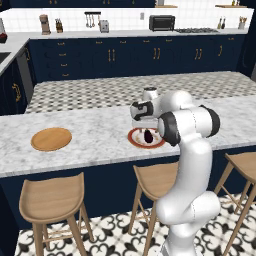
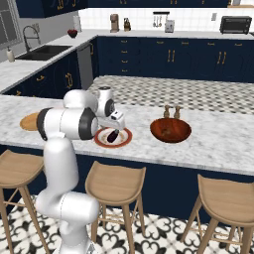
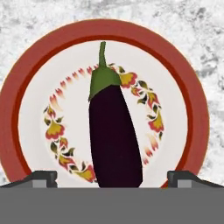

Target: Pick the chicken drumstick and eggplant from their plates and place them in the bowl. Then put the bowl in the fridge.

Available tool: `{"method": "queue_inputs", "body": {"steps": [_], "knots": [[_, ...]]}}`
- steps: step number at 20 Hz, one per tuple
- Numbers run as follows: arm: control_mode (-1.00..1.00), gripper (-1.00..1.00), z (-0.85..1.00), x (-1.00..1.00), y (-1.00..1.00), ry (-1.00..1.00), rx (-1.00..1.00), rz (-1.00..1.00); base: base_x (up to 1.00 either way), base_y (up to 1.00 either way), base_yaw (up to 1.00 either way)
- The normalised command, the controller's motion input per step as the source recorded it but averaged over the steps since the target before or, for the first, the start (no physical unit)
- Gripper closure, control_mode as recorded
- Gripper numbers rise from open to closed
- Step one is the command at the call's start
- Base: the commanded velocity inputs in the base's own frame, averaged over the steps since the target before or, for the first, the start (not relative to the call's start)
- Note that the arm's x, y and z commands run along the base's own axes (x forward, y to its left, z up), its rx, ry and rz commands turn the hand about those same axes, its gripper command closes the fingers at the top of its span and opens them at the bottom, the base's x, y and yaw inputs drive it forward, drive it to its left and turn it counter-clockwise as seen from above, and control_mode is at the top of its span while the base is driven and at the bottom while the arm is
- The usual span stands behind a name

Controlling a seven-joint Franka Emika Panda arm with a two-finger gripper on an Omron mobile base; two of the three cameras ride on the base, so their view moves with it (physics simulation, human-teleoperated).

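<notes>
Stools (image 1: 52, 200) stand closest, tucked under the marble counter (image 1: 95, 137). On it sit the bowl (image 2: 170, 130), the plain wooden plate (image 1: 51, 139) off to the left, and the red-rimmed plate (image 3: 26, 87) with the eggplant (image 3: 114, 138) lying in its middle. Just above the eggplant, the gripper (image 3: 112, 177) hangs with its jaws spread wide, straddling it and holding nothing.

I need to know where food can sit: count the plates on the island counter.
2. The wooden plate lies bare at the counter's left; the red-rimmed plate sits under the open gripper, holding the eggplant. The arm may hide others.
</notes>
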Motion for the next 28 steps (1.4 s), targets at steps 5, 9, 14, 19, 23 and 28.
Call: {"method": "queue_inputs", "body": {"steps": [5,9,14,19,23,28], "knots": [[-1.00,-1.00,-0.40,0.22,0.00,0.00,0.02,0.00,0.00,0.00,0.00],[-1.00,-1.00,-0.26,-0.16,0.00,0.00,0.00,0.00,0.00,0.00,0.00],[-1.00,-1.00,-0.18,-0.18,-0.02,0.00,0.00,0.00,0.00,0.00,0.00],[-1.00,-1.00,-0.27,-0.01,0.00,0.00,0.00,0.00,0.00,0.00,0.00],[-1.00,1.00,-0.10,0.00,0.00,0.02,0.00,0.00,0.00,0.00,0.00],[-1.00,1.00,0.07,-0.02,-0.01,-0.03,0.00,0.00,0.00,0.00,0.00]]}}
